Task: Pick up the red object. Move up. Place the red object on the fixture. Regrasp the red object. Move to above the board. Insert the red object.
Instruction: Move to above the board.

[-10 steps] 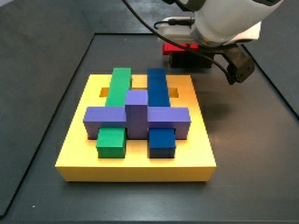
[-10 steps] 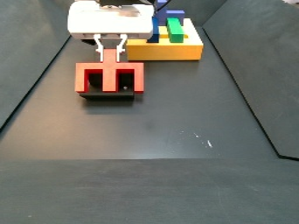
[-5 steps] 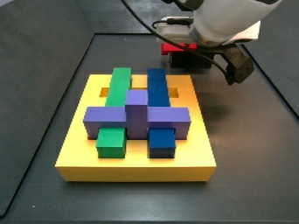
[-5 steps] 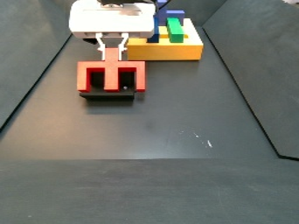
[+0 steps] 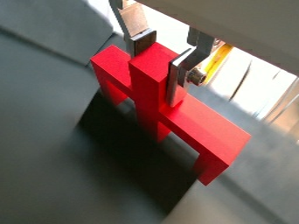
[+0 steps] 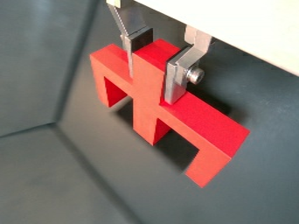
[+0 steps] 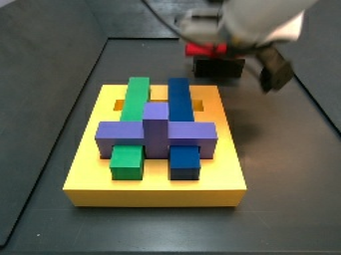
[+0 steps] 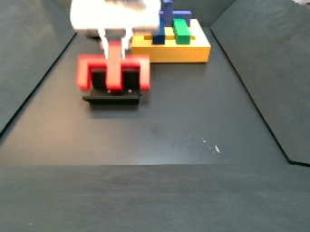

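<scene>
The silver two-finger gripper (image 5: pixel 163 57) clamps the central stem of the bright red, arch-like blocky piece (image 5: pixel 163 109) over the small dark fixture (image 8: pixel 111 96), and this piece looks rigid, light and smooth-faced, so the flat stem sides seem the surest hold.

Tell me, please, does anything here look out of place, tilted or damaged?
Nothing stands out. The gripper has its fingers on the central stem of the red object, above the fixture. The blocks on the board look orderly.
</scene>
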